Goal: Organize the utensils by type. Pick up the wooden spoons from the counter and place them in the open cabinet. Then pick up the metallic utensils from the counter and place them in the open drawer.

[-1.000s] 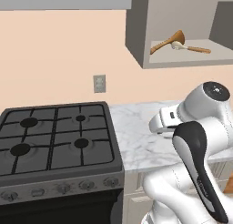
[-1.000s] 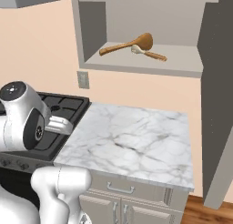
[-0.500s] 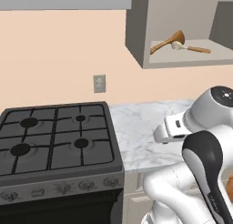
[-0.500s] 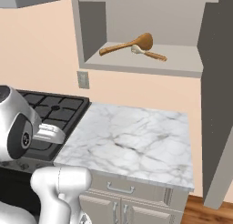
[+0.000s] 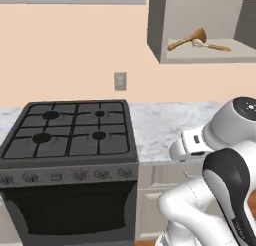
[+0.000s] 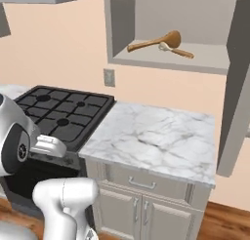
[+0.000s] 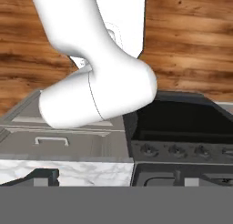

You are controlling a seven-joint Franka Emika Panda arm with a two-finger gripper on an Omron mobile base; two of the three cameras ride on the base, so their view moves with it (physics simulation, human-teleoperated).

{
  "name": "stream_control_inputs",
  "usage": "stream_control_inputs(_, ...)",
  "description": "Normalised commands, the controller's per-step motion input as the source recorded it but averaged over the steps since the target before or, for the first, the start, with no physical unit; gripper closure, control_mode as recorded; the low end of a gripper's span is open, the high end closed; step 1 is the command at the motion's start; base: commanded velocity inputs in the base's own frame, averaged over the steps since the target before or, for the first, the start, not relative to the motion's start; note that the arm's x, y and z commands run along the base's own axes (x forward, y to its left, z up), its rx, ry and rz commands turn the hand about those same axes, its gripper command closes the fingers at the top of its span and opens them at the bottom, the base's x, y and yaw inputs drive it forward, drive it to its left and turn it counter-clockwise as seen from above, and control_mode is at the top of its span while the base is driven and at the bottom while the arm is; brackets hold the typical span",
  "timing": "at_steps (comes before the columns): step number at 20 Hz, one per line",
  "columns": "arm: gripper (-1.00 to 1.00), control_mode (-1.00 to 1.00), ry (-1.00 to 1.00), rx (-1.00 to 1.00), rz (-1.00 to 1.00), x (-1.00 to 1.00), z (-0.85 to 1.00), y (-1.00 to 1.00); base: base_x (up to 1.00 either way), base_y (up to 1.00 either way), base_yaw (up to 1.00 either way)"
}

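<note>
The orange-brown wooden spoon (image 5: 189, 40) (image 6: 154, 41) lies on the shelf of the open cabinet (image 5: 200, 60) (image 6: 166, 63). A slim brown-handled utensil with a pale end (image 5: 212, 46) (image 6: 176, 50) lies beside it, touching it. The white marble counter (image 5: 155, 125) (image 6: 151, 136) stretches right of the stove. Under it, a drawer front with a bar handle (image 6: 141, 183) (image 7: 52, 140) looks flush with the cabinet fronts. My gripper (image 7: 113, 180) is open and holds nothing; it hangs low in front of the counter edge, looking back at my own body.
A black gas stove (image 5: 70, 135) (image 6: 63, 114) with an oven door below stands left of the counter. A wall outlet (image 5: 120, 81) (image 6: 109, 77) sits above the counter. My folded arm (image 5: 225, 140) (image 6: 19, 146) crowds the front of the cabinets, over a wooden floor (image 7: 191, 36).
The whole picture has shifted slightly, so the base has moved. My arm has folded lower and towards the frame edge in both base views. The utensils in the cabinet have not moved.
</note>
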Motion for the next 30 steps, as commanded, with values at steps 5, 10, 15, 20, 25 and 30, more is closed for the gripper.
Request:
stream_control_inputs(5, -1.0, 1.0, 0.0, 0.0, 0.0, 0.0, 0.0, 0.0, -0.08, 0.0, 0.54)
stream_control_inputs(10, -1.0, 1.0, 0.0, 0.0, 0.0, 0.0, 0.0, 0.0, 0.0, 0.0, 0.64)
stream_control_inputs(15, -1.0, 1.0, 0.0, 0.0, 0.0, 0.0, 0.0, 0.0, 0.0, 0.0, 0.73)
stream_control_inputs(20, -1.0, 1.0, 0.0, 0.0, 0.0, 0.0, 0.0, 0.0, 0.0, 0.0, 0.75)
stream_control_inputs(25, -1.0, 1.0, 0.0, 0.0, 0.0, 0.0, 0.0, 0.0, 0.0, 0.0, 0.7)
stream_control_inputs(30, -1.0, 1.0, 0.0, 0.0, 0.0, 0.0, 0.0, 0.0, 0.22, 0.0, 0.6)
